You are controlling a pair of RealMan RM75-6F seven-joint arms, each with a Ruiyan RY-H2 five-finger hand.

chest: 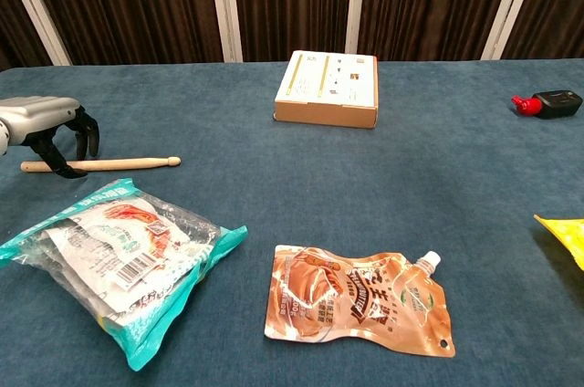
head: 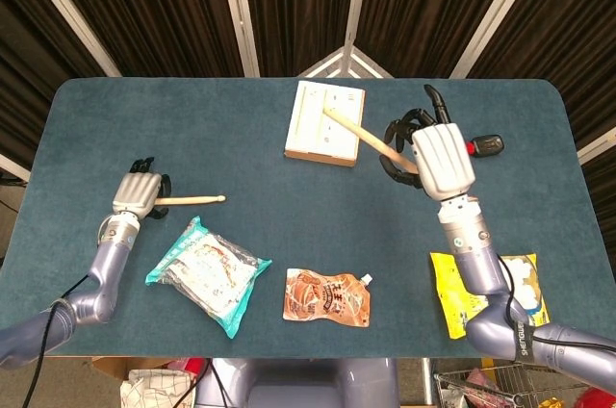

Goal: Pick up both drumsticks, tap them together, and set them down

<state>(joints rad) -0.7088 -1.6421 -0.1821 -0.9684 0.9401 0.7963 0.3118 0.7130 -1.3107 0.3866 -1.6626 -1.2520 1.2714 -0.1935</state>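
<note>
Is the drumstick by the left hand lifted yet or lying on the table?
Lying on the table. The drumstick lies flat; the left hand arches its fingers over the butt end.

Silver-backed robot hand (head: 442, 158), black fingers (head: 397, 129), lavender-grey arms.

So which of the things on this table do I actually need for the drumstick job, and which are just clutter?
Needed:
- drumstick on the table, under the left hand
- raised drumstick, held in the right hand

Clutter:
- white box
- teal snack bag
- orange spout pouch
- yellow packet
- black item with a red end
</note>
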